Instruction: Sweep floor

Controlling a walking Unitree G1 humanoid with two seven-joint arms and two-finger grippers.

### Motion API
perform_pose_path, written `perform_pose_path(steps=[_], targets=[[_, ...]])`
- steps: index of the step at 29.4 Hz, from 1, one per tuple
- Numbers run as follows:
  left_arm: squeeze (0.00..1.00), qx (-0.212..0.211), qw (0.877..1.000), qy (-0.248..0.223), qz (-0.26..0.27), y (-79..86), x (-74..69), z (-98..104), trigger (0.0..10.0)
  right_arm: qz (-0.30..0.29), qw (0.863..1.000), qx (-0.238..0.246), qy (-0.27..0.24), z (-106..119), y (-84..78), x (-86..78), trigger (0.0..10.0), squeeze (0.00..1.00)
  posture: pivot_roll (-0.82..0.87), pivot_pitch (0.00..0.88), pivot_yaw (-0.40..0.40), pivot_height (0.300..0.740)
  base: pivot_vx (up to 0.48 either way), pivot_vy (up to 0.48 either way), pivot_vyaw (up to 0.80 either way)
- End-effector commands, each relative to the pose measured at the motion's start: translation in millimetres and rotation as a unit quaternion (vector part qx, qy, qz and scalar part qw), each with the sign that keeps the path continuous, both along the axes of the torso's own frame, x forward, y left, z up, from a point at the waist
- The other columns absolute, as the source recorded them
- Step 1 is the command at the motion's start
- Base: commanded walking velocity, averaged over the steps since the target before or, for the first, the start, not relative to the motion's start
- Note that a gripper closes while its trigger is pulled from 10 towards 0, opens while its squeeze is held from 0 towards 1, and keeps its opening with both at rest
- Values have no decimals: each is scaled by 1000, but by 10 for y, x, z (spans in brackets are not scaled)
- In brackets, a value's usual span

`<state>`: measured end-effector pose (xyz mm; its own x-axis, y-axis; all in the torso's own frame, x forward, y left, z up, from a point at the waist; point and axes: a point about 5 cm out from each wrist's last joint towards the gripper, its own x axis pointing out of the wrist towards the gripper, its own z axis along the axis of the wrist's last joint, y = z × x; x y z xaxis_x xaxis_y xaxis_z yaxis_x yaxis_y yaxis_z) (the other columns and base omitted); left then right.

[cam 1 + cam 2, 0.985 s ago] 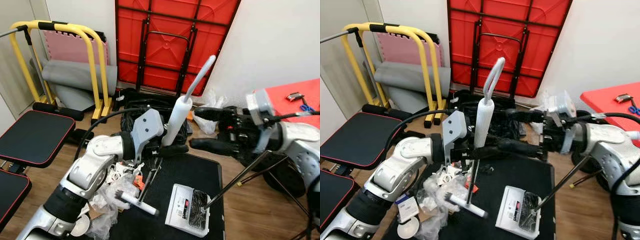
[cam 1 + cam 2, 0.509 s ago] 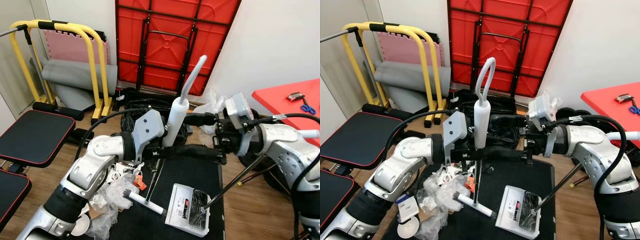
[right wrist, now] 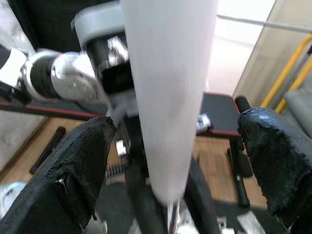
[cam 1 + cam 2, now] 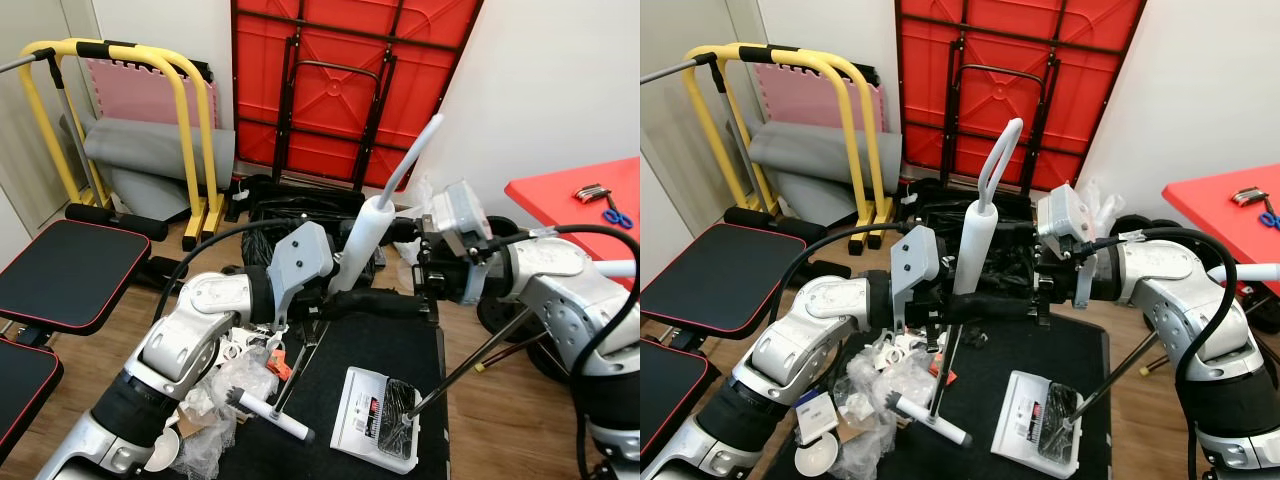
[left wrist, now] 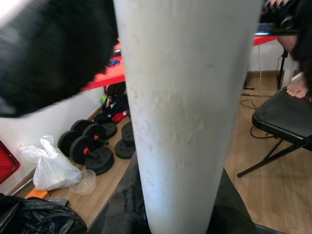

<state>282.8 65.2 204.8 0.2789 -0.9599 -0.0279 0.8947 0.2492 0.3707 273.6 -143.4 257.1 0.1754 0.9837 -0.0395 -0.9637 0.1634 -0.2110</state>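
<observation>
While left gripper [image 4: 985, 305] grips broom [image 4: 973, 250], debris lies outside dustpan [image 4: 1038, 433].

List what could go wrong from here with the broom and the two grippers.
The right gripper has its jaws open either side of the white broom handle, which only the left gripper holds; if they close off-centre, the handle may twist. The broom head sits beside crumpled plastic litter and could drag it past the dustpan, whose long handle could be knocked.
</observation>
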Motion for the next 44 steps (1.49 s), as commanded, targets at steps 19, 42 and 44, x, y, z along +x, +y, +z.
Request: perform_pose_path(steps=[19, 42, 44], targets=[[0, 2, 999, -13, -49, -123, -121, 52, 10000, 3, 1000, 4, -5, -21, 68, -12, 0, 0, -164, 83, -149, 740, 0, 0, 0], [1000, -14, 1000, -5, -25, -86, -30, 71, 10000, 13, 999, 21, -23, 184, -49, -32, 0, 0, -172, 84, -144, 740, 0, 0, 0], [1000, -14, 1000, -5, -25, -86, -30, 71, 10000, 13, 999, 21, -23, 184, -49, -32, 0, 0, -172, 84, -144, 740, 0, 0, 0]])
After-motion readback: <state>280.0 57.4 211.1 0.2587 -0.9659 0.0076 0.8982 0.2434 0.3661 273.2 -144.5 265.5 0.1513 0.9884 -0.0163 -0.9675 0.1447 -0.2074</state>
